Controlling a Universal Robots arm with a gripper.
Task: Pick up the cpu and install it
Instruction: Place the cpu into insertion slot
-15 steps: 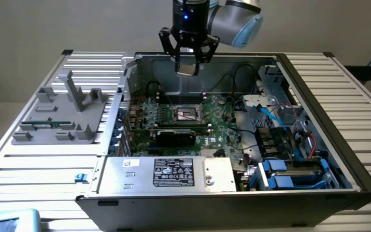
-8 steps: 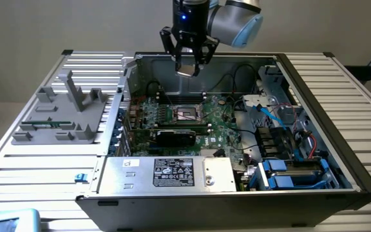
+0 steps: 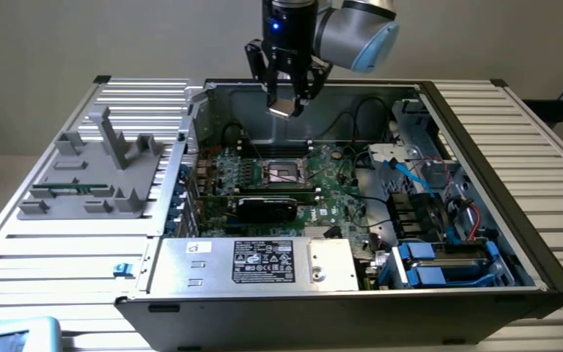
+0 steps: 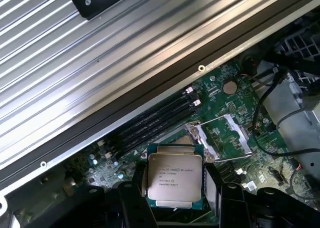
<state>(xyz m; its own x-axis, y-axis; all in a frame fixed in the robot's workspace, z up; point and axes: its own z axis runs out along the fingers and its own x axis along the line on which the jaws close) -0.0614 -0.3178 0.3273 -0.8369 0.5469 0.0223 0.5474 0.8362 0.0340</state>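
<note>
Records the pick-up as done. Finds the end effector (image 3: 287, 101) closed on the cpu (image 4: 175, 180), with dark fingers (image 4: 134, 200) pressed against two opposite edges and the printed metal top facing the wrist camera. Places the cpu (image 3: 284, 110) in the air, over the far wall of the open computer case (image 3: 487, 158) and well above the motherboard (image 3: 336, 187).

Judges the installation as outstanding. Locates the socket (image 3: 284, 171) near the middle of the board, well apart from the chip. Reads the socket (image 4: 220, 135) as probably empty with its metal frame in place, though reflections in the wrist view leave this open. Notes no contact between chip and socket.

Surface:
- Describes the worktop (image 3: 56, 257) as ribbed pale metal slats, carrying the case on its side with the side panel off.
- Marks a grey fixture (image 3: 96, 172) with upright posts on the slats, just beside the case at the exterior view's left.
- Notes a silver box (image 3: 262, 264) with a white label at the near edge inside the case, and blue drive carriers (image 3: 438, 265) beside it.

Room: shows a plain pale wall (image 3: 115, 37) behind the worktop.
</note>
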